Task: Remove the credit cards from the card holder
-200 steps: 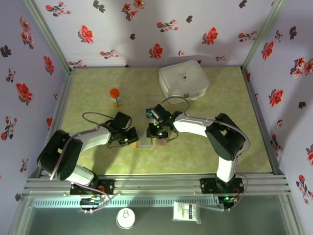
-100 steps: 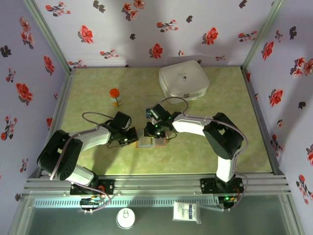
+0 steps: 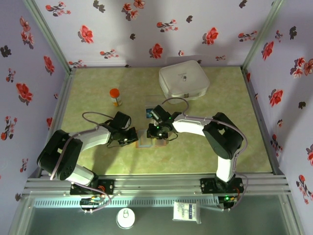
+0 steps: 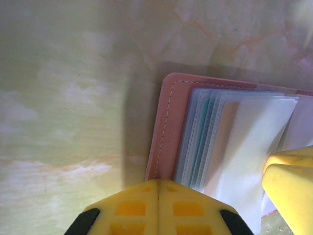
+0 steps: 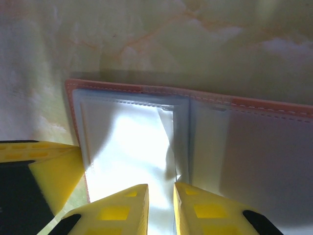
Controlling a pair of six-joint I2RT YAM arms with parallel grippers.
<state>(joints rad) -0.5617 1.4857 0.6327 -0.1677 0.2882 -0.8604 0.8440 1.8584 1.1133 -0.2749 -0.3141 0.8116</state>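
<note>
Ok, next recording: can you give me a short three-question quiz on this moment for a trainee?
1. True or false: the tan-brown leather card holder lies closed on the green marbled table.
2. Which thing sits nearest the table's far edge? A) the small orange bottle; B) the white rounded square case; C) the small blue card lying loose.
3. In a few words: how do the jaws of the left tool stand, and where?
Key: 1 false, it lies open with its clear sleeves showing. 2 B. 3 shut, at the holder's stitched edge.
</note>
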